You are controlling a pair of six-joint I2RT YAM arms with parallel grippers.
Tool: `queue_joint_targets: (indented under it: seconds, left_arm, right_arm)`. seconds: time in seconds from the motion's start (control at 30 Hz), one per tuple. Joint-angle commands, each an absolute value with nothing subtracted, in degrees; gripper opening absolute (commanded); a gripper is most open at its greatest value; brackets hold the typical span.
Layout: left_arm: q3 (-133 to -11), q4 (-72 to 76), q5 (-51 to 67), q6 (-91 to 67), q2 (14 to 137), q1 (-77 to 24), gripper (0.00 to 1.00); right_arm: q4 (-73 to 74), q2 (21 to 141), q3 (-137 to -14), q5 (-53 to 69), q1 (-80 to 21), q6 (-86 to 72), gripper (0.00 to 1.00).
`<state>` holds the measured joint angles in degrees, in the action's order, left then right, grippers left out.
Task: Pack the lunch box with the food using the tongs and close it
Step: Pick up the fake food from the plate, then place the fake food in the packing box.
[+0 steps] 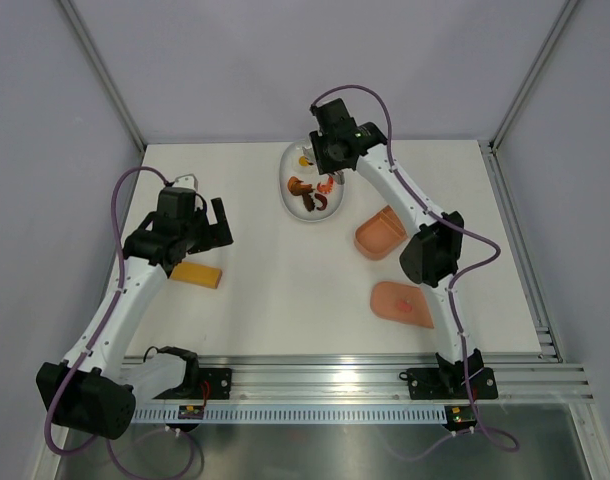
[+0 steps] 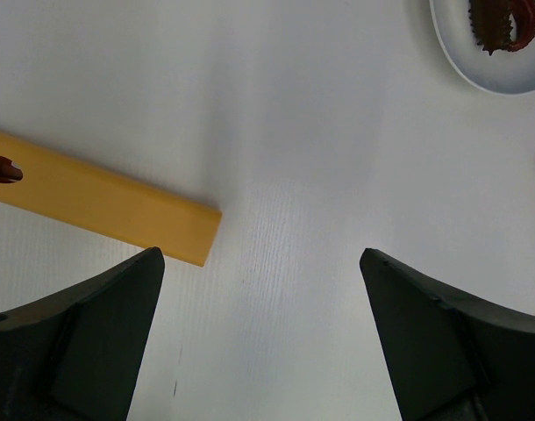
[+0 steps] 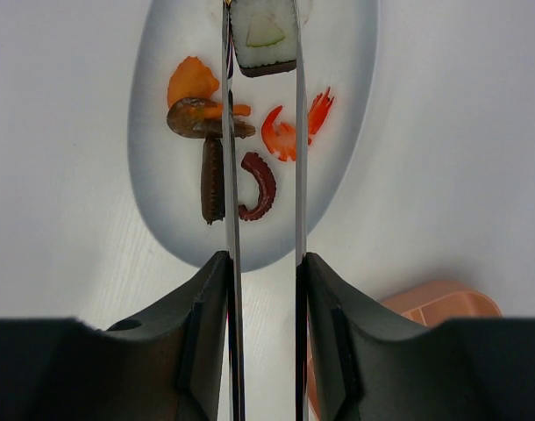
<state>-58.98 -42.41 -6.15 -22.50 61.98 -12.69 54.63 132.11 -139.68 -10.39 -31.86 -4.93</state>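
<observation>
My right gripper is shut on the thin silver tongs, whose two arms run forward over the white oval dish. The tong tips pinch a black-and-white piece of food at the dish's far end. More food lies in the dish: an orange shrimp, a brown strip, a curled dark red piece and an orange bit. The pink lunch box stands open right of the dish, its lid flat nearer the arms. My left gripper hangs open over bare table.
A yellow-orange rectangular block lies on the table under the left arm, and in the left wrist view it is just ahead of the left finger. The white dish's edge shows at the top right there.
</observation>
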Motion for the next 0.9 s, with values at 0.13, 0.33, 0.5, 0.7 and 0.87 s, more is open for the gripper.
queue_joint_targets:
  seconds: [0.13,0.33,0.5,0.7,0.87]
  left_arm:
    - [-58.4,-40.6,-5.8,-22.7,59.9,-12.8,0.99]
    - [-58.2,-40.6,-5.8,-22.7,59.4,-12.8,0.99]
    - [-58.2,-40.4,-5.6,-22.9,59.4,-12.8,0.99]
    - [-58.3,-40.3,-5.4,-22.4,59.3,-12.8,0.99]
    - [-58.4,-40.2,-4.7,-22.0,59.9,-12.8,0.99]
  right_arm:
    - [51.0,125.8,-138.2,-10.0,-31.6,-5.9,0.37]
    - [50.9,124.0,-136.1,-9.0,-31.6,-6.9,0.37]
    - [51.8,121.6,-133.7,-10.3,-31.5,-7.9,0.37]
    - [44.5,110.2,-116.6,-11.7,-30.8,-9.7,0.36]
    - [40.7,100.0,-103.9,-13.7,-30.4,-8.8,0.37]
